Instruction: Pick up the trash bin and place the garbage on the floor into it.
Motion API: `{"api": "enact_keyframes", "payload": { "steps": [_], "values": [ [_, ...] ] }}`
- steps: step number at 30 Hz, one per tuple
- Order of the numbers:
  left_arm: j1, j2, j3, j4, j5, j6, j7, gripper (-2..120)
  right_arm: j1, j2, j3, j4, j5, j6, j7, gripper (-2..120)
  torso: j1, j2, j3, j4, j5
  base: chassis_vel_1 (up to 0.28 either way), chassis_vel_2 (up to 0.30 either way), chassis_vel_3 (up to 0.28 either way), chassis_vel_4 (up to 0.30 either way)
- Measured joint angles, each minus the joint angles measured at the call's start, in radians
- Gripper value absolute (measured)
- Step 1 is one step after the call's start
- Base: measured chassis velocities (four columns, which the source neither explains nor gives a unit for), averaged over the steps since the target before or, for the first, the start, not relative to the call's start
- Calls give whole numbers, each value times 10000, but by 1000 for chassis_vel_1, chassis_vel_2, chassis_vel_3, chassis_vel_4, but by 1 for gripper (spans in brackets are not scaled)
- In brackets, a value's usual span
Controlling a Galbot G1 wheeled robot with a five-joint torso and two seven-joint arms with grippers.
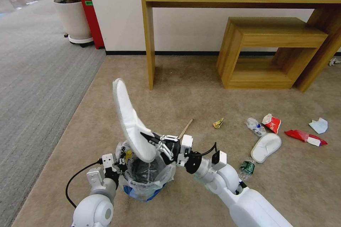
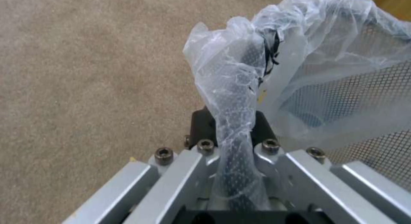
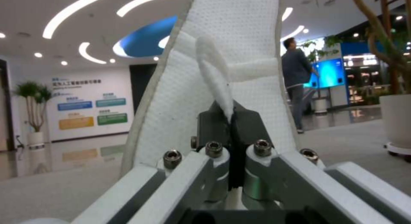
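Trash bin (image 1: 145, 175) at lower centre of head view, off the floor, mesh rim and clear liner pinched in left hand (image 1: 119, 165), closed tight on rim. Right hand (image 1: 158, 145) closed on strap of white slipper (image 1: 131, 120), toe end at bin mouth, heel standing up and leaning away. Step in hand: dropping first slipper. Next move, as judged: lower and tilt before release, else likely to tip out over rim. Left on carpet at right: second slipper (image 1: 265, 147), bottles, red wrappers, wooden stick (image 1: 185, 128).
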Motion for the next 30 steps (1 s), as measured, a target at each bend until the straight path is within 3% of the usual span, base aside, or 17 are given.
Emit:
{"api": "enact_keyframes", "payload": {
  "steps": [30],
  "values": [
    [302,82,-88,-644,-532,126,-58,3,272,629,-585,-983,-514,432,-58,0,0,0,0,0,1,0,0,0,0]
  ]
}}
